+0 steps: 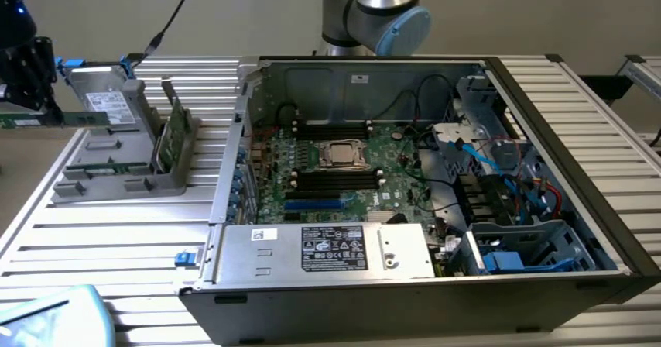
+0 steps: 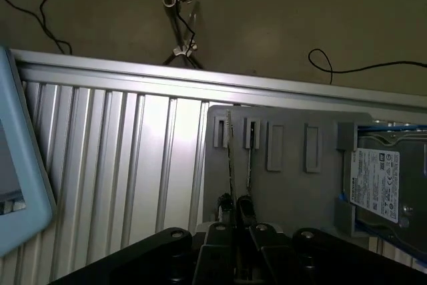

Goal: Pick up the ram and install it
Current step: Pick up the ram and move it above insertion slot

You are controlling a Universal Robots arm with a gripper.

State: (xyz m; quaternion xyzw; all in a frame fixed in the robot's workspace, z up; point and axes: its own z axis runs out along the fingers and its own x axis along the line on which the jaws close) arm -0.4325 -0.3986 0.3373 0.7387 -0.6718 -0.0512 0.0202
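Note:
The ram is a thin green stick held level in the air at the exterior view's far left, above and beside the grey parts holder. My black gripper is shut on it from above. In the wrist view the ram shows edge-on as a thin line running out from between the fingertips of the gripper, over the holder's slotted end. The open computer case lies to the exterior view's right, with the motherboard's dark memory slots near the processor.
The holder carries a silver hard drive with blue tabs, an upright green expansion card and another green strip. A pale blue object sits at the slatted table's near corner. The power supply fills the left of the case front.

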